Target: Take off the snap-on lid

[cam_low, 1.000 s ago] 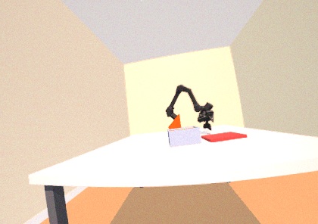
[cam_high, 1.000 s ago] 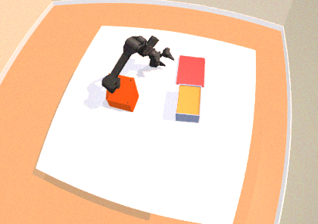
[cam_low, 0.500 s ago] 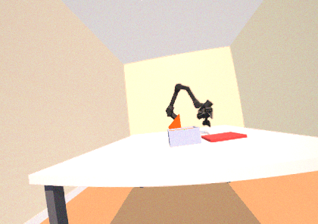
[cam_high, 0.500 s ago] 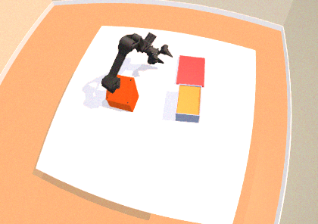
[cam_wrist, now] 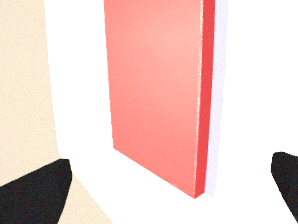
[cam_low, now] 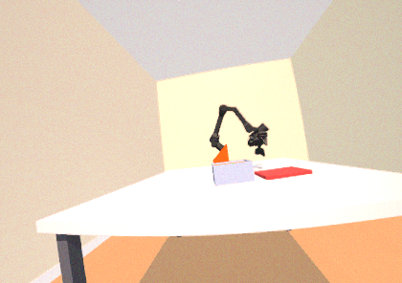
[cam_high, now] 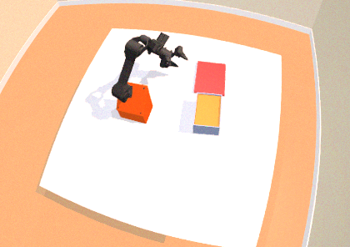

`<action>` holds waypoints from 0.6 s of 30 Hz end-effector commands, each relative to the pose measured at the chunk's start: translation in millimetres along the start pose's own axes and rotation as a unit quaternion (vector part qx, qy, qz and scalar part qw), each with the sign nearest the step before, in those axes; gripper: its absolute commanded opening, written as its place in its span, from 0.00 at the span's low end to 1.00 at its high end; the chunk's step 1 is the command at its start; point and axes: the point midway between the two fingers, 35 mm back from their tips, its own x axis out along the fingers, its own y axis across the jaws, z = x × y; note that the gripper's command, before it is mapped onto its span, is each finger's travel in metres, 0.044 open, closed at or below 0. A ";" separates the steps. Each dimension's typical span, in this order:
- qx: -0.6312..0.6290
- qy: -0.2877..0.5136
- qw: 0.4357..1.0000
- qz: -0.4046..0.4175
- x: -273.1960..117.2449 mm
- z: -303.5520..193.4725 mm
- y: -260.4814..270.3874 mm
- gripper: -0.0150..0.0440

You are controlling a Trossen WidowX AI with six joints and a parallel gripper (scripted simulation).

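Hovering spread wide and empty, the gripper [cam_high: 175,57] hangs beside the red lid [cam_high: 210,78], which lies flat on the table [cam_high: 153,183], a small gap away from the open storage box [cam_high: 207,113]. Job looks done; best retreat straight upward, brushing neither.

Colours noted
We see a red lid [cam_high: 210,78], yellow-orange box [cam_high: 207,110] interior, grey-lilac walls, white surface [cam_high: 103,175], orange base [cam_high: 136,102].

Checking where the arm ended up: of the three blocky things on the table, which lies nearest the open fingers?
The flat red lid, lying beside the gripper. The open storage box sits beyond it, and the orange base block is back under the arm.
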 end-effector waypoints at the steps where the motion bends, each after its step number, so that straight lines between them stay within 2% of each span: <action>1: 0.004 0.004 1.000 0.000 -9.6 -1.6 6.5 1.00; 18: 0.004 0.004 1.000 0.000 -10.0 -0.1 5.7 1.00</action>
